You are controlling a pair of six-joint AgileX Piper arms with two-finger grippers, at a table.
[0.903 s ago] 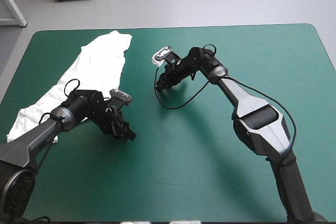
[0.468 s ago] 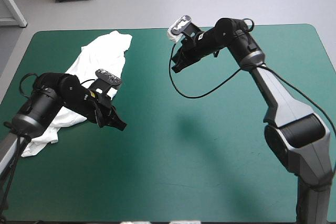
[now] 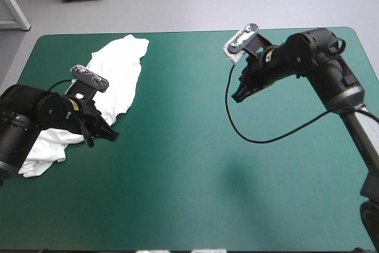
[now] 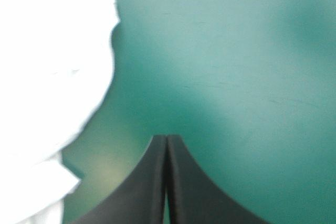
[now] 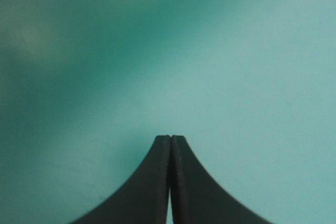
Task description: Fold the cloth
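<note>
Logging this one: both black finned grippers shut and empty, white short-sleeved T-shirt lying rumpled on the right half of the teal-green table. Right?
Not quite. The high view shows the white short-sleeved T-shirt lying rumpled on the left half of the teal-green table, next to the left gripper. The rest holds: left gripper and right gripper are both shut and empty.

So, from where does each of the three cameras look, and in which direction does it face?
High view: above and behind the robot, facing forward and down at the teal-green cover; shows left arm, right arm, left gripper, right gripper.
Left wrist view: above the left wrist, facing along the shut left gripper; T-shirt beside it.
Right wrist view: above the right wrist, facing along the shut right gripper; bare cover ahead.
Shared: high and left wrist views both show the T-shirt.
</note>
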